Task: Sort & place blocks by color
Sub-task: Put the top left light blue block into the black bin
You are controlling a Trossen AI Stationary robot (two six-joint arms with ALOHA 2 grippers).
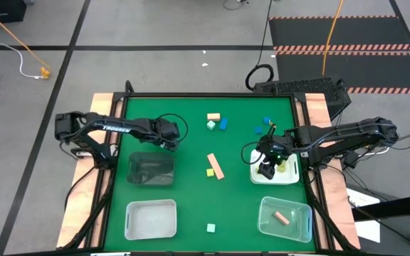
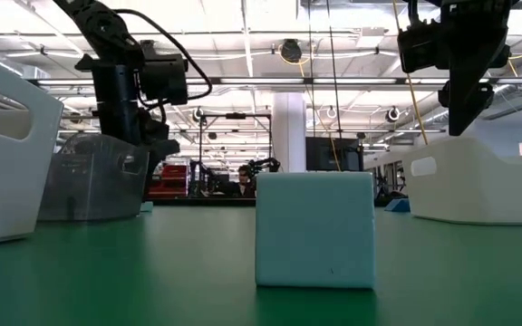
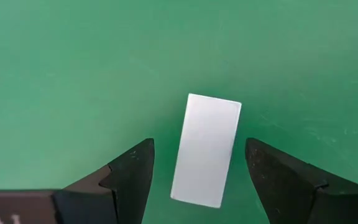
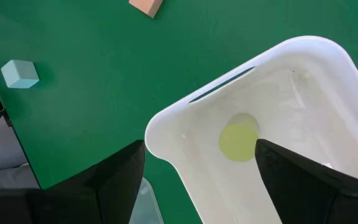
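A pale bar block [image 3: 205,149] lies flat on the green table. My left gripper [image 3: 199,143] is open above it, pointing steeply down, one finger on each side and a gap between each finger and the block. In the high view this gripper [image 1: 168,135] hides the bar. My right gripper [image 4: 199,144] hangs open over the white tray [image 4: 166,134], where a yellow-green cylinder [image 4: 238,142] rests on the floor. Salmon, yellow-green, mint and blue blocks [image 1: 215,166] lie loose mid-table. A mint cube [image 2: 315,228] sits near the front edge.
A dark tray [image 1: 151,169] stands just nearer than my left gripper, with a white bin [image 1: 150,219] in front of it. A clear bin [image 1: 285,218] at the front right holds a salmon block [image 1: 282,217]. Blue blocks [image 1: 265,125] lie beyond the white tray.
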